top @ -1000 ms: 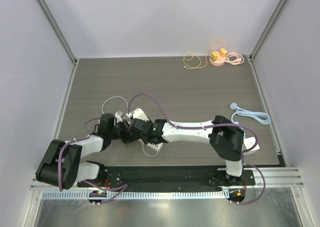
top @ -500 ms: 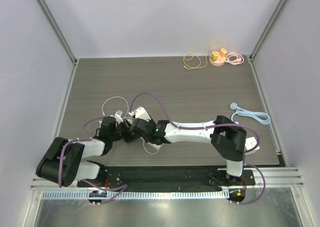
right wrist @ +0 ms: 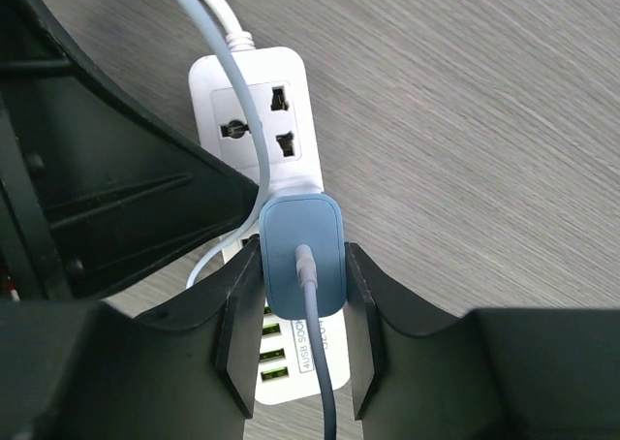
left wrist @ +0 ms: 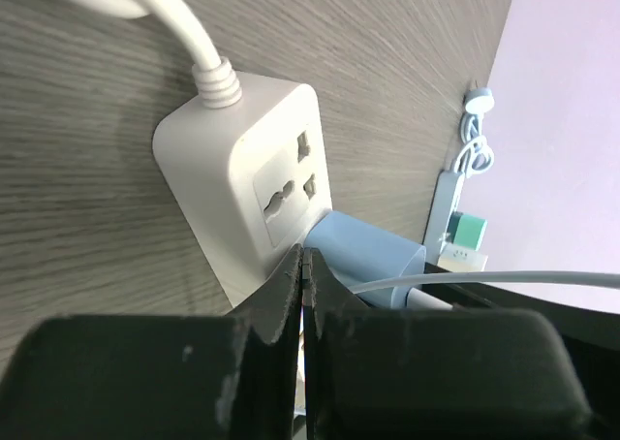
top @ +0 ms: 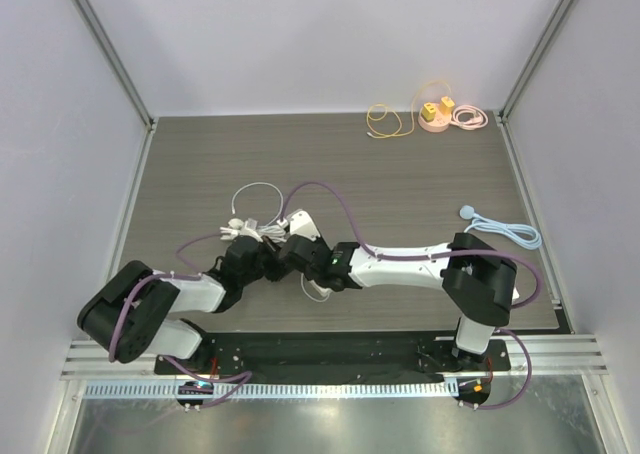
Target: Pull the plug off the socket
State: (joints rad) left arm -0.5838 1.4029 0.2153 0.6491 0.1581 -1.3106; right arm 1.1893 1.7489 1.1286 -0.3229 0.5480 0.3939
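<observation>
Socket strip [right wrist: 260, 120] lies flat on table [top: 400, 174], around 7 o'clock from table centre. Blue plug [right wrist: 302, 251] sits on strip's face, with free outlets at 12 o'clock from it in right wrist view. Right gripper [right wrist: 302, 295] clamped on plug, one finger on each side. Prongs hidden; seated or not, cannot tell. Left gripper [left wrist: 302, 275] fingers pressed together, holding nothing, tips at strip's edge just beside plug. White cord [left wrist: 184, 28] leaves strip's end.

Bright, even overhead light; soft shadows; wrist views blurred at near edges.
</observation>
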